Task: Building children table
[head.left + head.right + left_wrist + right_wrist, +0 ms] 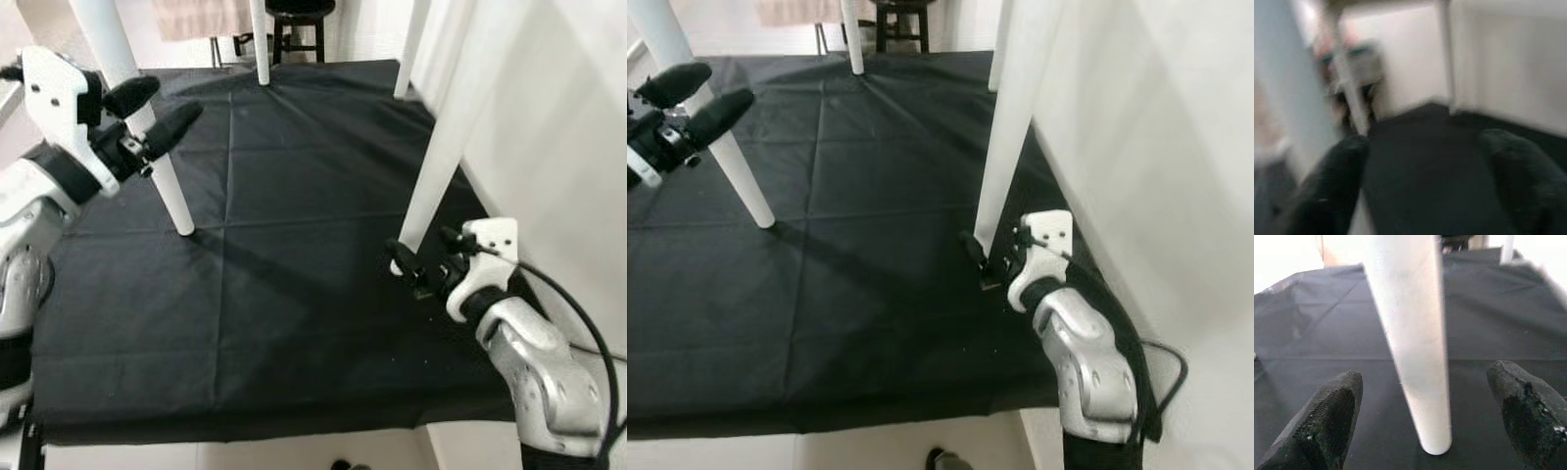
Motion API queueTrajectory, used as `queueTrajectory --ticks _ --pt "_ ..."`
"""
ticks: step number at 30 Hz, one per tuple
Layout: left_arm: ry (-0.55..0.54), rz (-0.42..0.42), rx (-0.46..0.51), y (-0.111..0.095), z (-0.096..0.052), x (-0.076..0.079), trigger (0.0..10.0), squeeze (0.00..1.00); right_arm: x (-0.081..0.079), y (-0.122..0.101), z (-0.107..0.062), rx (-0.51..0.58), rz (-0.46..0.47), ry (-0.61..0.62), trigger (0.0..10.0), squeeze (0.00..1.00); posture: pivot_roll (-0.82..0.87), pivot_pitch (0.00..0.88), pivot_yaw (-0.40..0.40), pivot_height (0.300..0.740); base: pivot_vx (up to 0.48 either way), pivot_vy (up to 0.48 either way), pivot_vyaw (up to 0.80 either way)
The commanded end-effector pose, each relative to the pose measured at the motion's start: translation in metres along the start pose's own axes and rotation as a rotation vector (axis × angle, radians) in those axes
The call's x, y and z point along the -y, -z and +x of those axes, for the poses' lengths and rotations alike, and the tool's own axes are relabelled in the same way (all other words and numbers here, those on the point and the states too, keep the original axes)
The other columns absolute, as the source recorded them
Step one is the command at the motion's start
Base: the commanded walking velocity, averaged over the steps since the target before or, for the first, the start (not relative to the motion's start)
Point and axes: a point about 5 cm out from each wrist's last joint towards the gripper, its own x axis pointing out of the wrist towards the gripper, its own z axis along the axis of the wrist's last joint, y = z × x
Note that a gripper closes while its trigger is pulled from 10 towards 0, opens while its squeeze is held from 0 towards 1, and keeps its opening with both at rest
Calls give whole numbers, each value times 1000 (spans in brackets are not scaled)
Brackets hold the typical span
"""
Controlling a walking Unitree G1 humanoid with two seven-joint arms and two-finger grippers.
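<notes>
A white children's table stands on a black cloth (pixel 294 245), and I look down past its legs. My left gripper (pixel 162 106) is raised and open, up against the near left leg (pixel 168 191); whether it touches the leg I cannot tell. The left wrist view is blurred, with both fingers (pixel 1332 186) spread over the dark cloth. My right gripper (pixel 429 257) is low by the foot of the near right leg (pixel 441 166). It is open, its fingers (pixel 1327 416) wide on either side of that leg (pixel 1415 333), apart from it.
The two far table legs (pixel 260 39) (pixel 411 49) stand at the back of the cloth. A dark stool (pixel 299 29) is beyond them. A white wall (pixel 568 147) runs close along the right. Pale floor (pixel 245 455) shows at the cloth's near edge.
</notes>
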Motion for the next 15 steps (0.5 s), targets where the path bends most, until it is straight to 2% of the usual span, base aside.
queueTrajectory --ticks 1,2,3,4,5,6,7,13,15 --pt "-32 -22 -95 23 -7 9 10000 1000 1 -2 -4 31 3 6 10000 1000 8 178 -55 740 0 0 0" --pt "-69 -42 -159 42 -17 19 10000 1000 1 -2 -3 42 -1 18 10000 1000 7 176 -56 740 0 0 0" --pt "-69 -42 -159 42 -17 19 10000 1000 1 -2 -3 42 -1 18 10000 1000 7 176 -56 740 0 0 0" --pt "-83 -57 -202 57 -24 30 10000 1000 0 -1 1 57 11 33 10000 843 5 170 -61 740 0 0 0" --pt "-83 -57 -202 57 -24 30 10000 1000 0 -1 1 57 11 33 10000 843 5 170 -61 740 0 0 0" --pt "-111 -86 -238 67 -27 37 10000 1000 -4 0 9 78 6 33 10000 0 10 159 -63 740 0 0 0" --pt "-138 -106 -263 74 -29 41 10000 0 -9 -1 17 102 17 20 10000 0 11 157 -64 740 0 0 0" --pt "-194 -138 -313 85 -38 53 10000 0 -24 0 33 140 34 -19 10000 0 13 149 -64 740 0 0 0" --pt "-241 -116 -358 101 -46 61 10000 0 -42 8 44 140 33 -67 10000 0 11 146 -65 740 0 0 0"
